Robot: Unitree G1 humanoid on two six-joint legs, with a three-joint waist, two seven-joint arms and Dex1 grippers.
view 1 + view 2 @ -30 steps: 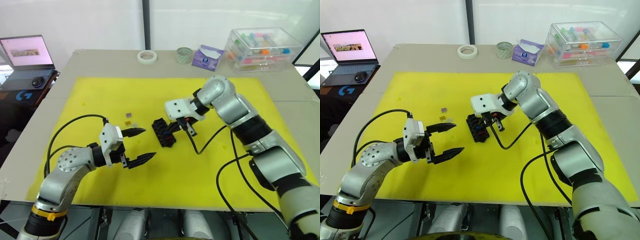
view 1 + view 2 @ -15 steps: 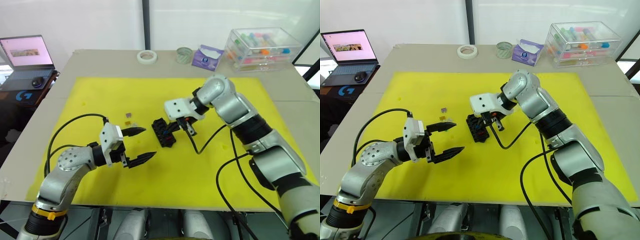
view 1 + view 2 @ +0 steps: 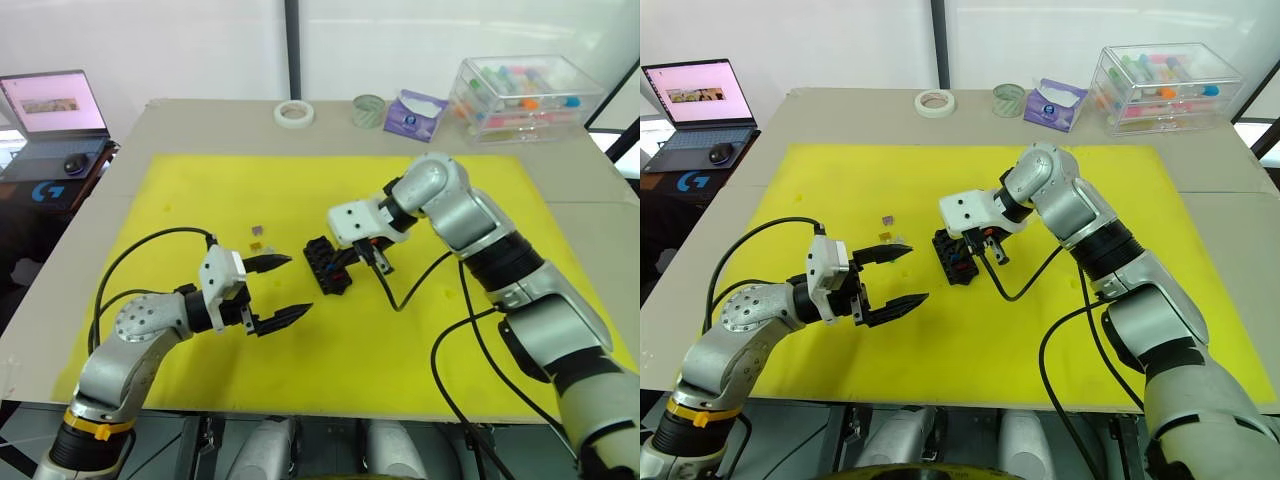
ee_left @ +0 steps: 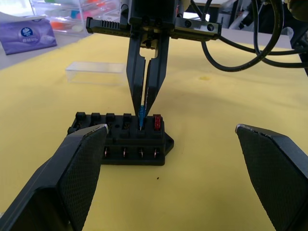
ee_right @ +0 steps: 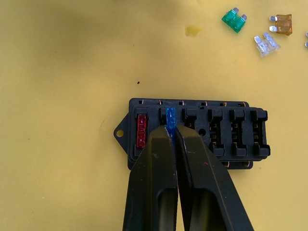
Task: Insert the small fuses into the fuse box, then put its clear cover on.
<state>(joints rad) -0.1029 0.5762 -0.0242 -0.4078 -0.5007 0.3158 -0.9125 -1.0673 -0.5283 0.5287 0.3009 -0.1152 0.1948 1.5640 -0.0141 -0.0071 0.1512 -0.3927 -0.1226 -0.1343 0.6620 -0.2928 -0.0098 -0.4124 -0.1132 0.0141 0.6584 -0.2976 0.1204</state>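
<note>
The right gripper (image 5: 169, 132) stands over the black fuse box (image 5: 192, 132), its fingers (image 4: 137, 77) pinched almost together on a blue fuse (image 5: 170, 117) whose lower end is at the second slot from the box's end. A red fuse (image 5: 141, 131) already sits in the end slot just beside it. The fuse box lies on the yellow mat (image 3: 420, 330) near the middle of the table (image 3: 200, 125). The left gripper (image 3: 275, 292) hovers near the box's left side, its fingers spread wide and holding nothing. Loose green (image 5: 234, 20), orange (image 5: 282, 23) and clear (image 5: 265, 44) fuses lie on the mat apart from the box. The clear cover (image 4: 95, 73) rests flat on the mat beyond the box.
</note>
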